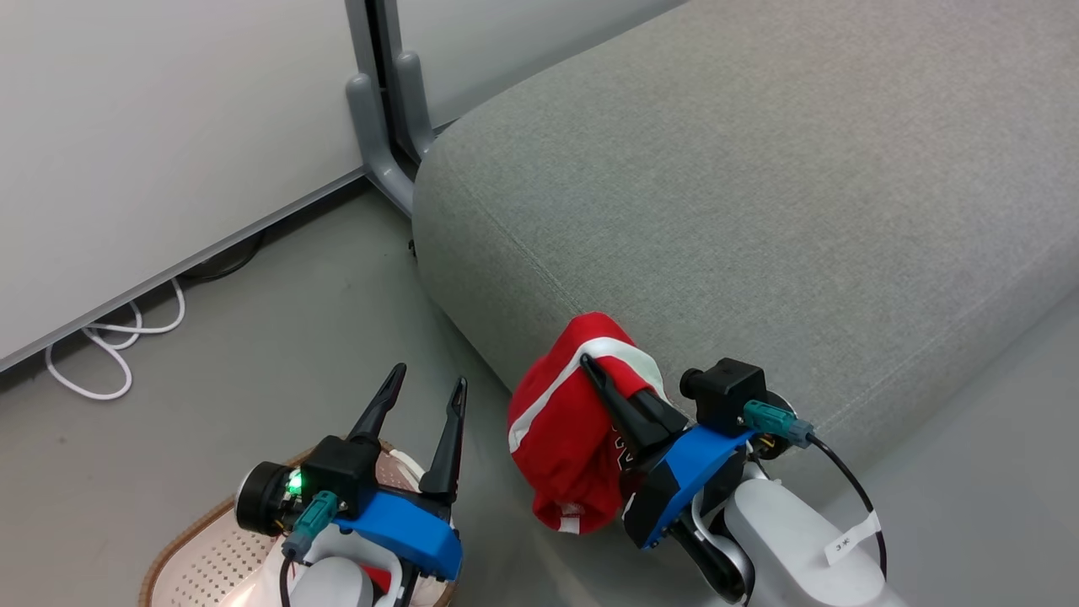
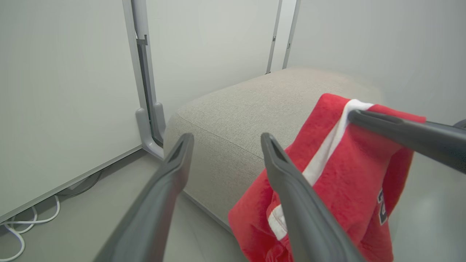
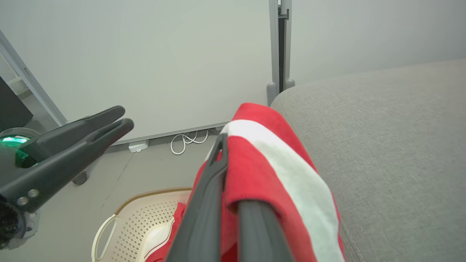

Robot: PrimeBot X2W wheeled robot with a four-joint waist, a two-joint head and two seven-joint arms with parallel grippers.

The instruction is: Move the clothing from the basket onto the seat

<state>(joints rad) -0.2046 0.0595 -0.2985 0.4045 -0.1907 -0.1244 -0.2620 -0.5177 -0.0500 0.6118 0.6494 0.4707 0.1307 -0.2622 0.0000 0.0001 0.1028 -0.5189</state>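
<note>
Our right hand (image 1: 588,362) clamps a red white-striped garment (image 1: 552,438) at the seat (image 1: 759,211) front edge; our left hand (image 1: 429,376) gapes empty nearby.

A matt white partition panel (image 1: 169,126) stands on the smooth grey floor (image 1: 253,354), joined to its neighbour by a grey metal post with a curved foot (image 1: 373,143). A thin white cable (image 1: 114,340) lies looped at the panel's lower edge, near a small white plastic block (image 3: 138,146).
</note>
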